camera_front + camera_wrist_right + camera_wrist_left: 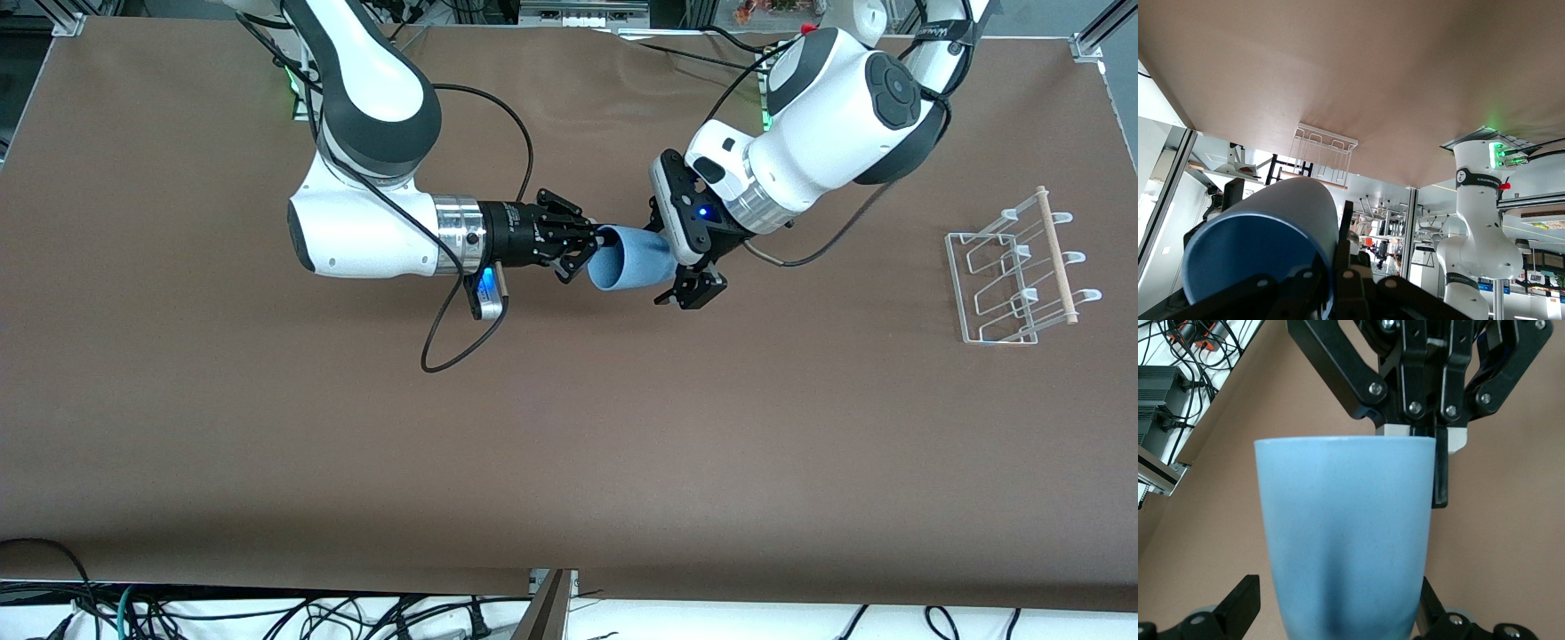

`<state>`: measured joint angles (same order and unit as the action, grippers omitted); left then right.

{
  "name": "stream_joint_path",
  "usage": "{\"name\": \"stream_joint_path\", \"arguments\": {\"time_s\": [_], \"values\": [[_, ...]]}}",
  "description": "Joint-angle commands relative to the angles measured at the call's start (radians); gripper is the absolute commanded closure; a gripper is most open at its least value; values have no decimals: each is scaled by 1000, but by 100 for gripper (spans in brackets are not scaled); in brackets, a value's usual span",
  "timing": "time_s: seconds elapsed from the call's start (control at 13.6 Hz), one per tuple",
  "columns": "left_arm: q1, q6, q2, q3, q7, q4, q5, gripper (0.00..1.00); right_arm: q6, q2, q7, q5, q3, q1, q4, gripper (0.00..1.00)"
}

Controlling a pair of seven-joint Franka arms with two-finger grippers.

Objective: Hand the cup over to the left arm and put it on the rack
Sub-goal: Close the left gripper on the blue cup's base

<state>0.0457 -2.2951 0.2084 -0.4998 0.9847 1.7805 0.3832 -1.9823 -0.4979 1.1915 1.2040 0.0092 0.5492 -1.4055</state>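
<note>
blue cup (627, 260) clamped in right gripper (582, 242) fingers (left gripper (689, 258) fingers apart around it)

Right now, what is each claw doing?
Left gripper: jaws open around the cup, not gripping.
Right gripper: jaws shut on the cup's rim.

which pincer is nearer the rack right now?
Left. The left pincer is open around the cup, toward the rack. The right pincer grips the cup's rim farther away.

Brown matte counter (569, 444) fills the frame, evenly lit. Black cables (267, 613) tangle on the white floor along the bottom edge. Aluminium framing (67, 18) at upper left corner.
</note>
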Motion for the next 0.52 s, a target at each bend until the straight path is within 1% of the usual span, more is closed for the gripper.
{"name": "stream_joint_path", "arguments": {"time_s": [0.0, 0.07, 0.15, 0.22, 0.29, 0.37, 0.44], "values": [[8, -23, 19, 0, -26, -9, -29, 42, -1, -5, 17, 17, 2, 1, 20, 100], [8, -23, 22, 0, -27, -10, -27, 62, -1, -5, 19, 17, 2, 1, 20, 100], [8, -21, 20, -2, -37, -12, -26, 87, -1, -5, 19, 17, 2, 1, 20, 100], [9, -21, 17, -3, -47, -10, -27, 100, -1, -5, 19, 17, 2, 1, 20, 100], [9, -20, 14, -8, -49, -16, -27, 100, -1, -5, 19, 17, 2, 1, 20, 100], [9, -18, 14, -8, -46, -27, -27, 100, -1, -5, 17, 17, 2, 1, 20, 95], [8, -18, 14, -8, -46, -29, -27, 100, -1, -7, 17, 17, 2, 1, 20, 78]]}}
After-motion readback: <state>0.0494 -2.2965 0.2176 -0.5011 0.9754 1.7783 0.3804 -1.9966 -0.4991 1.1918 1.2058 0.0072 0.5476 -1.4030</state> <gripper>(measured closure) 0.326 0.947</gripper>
